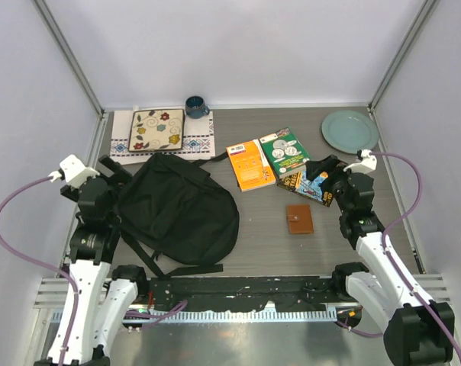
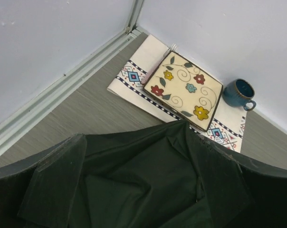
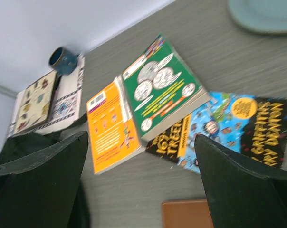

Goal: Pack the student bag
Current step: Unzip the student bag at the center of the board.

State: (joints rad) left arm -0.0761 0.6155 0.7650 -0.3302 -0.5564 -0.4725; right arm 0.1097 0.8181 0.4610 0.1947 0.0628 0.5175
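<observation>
The student bag (image 1: 177, 213) is a large black backpack lying flat at the left of the table. My left gripper (image 1: 114, 172) is open at the bag's upper left edge. In the left wrist view its fingers (image 2: 53, 183) stand wide apart with the bag's black fabric (image 2: 148, 185) between them. My right gripper (image 1: 320, 171) is open and empty above a blue and black comic book (image 1: 307, 187). In the right wrist view the gripper (image 3: 143, 187) hangs over the comic book, near an orange book (image 3: 110, 126), a green book (image 3: 160, 88) and a brown wallet (image 3: 186, 213).
An orange book (image 1: 249, 165), a green book (image 1: 285, 152) and a brown wallet (image 1: 299, 219) lie right of the bag. A floral square plate (image 1: 156, 130) on a patterned mat, a blue mug (image 1: 195, 106) and a teal plate (image 1: 349, 130) stand along the back.
</observation>
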